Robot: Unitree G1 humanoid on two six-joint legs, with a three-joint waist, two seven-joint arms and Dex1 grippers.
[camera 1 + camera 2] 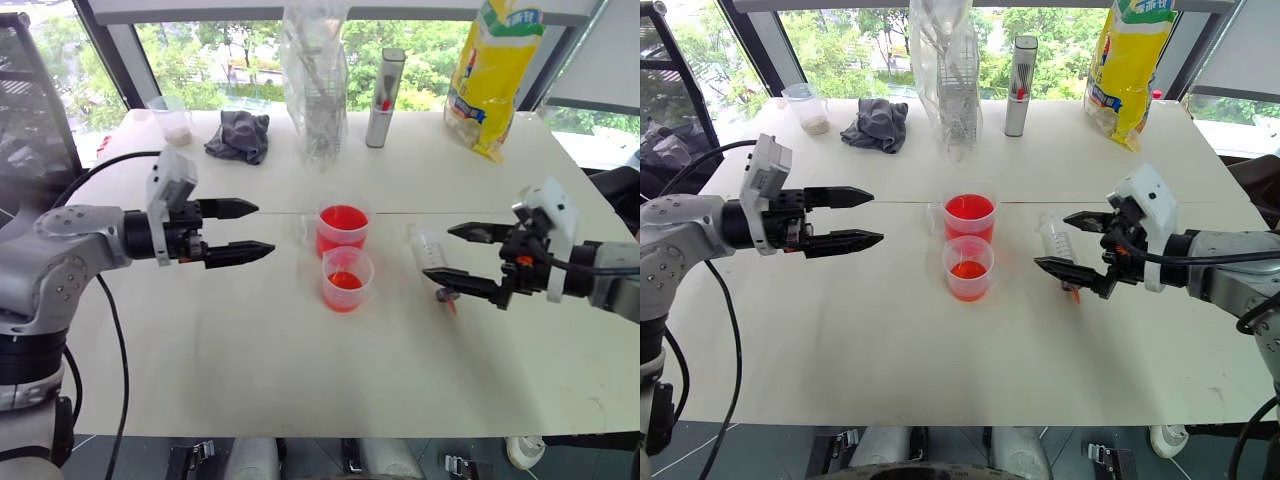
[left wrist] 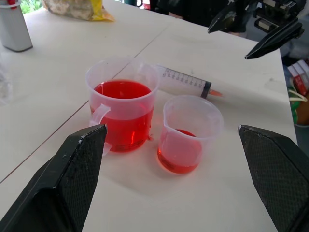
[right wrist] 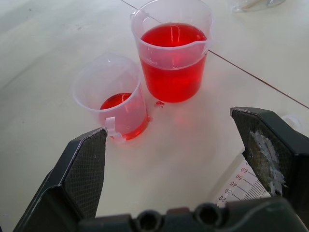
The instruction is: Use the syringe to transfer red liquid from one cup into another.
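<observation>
The left wrist view shows part of the syringe (image 2: 186, 82) lying on the table (image 2: 231, 193); the head views hide part of it. There are two cups, one deep red (image 1: 342, 229) and one shallow (image 1: 346, 279). Both the left gripper (image 1: 243, 230) and the right gripper (image 1: 447, 253) are spread wide and hold nothing.

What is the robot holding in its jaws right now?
Nothing. Both the left gripper and right gripper have open, empty jaws. The syringe lies untouched on the table.
</observation>
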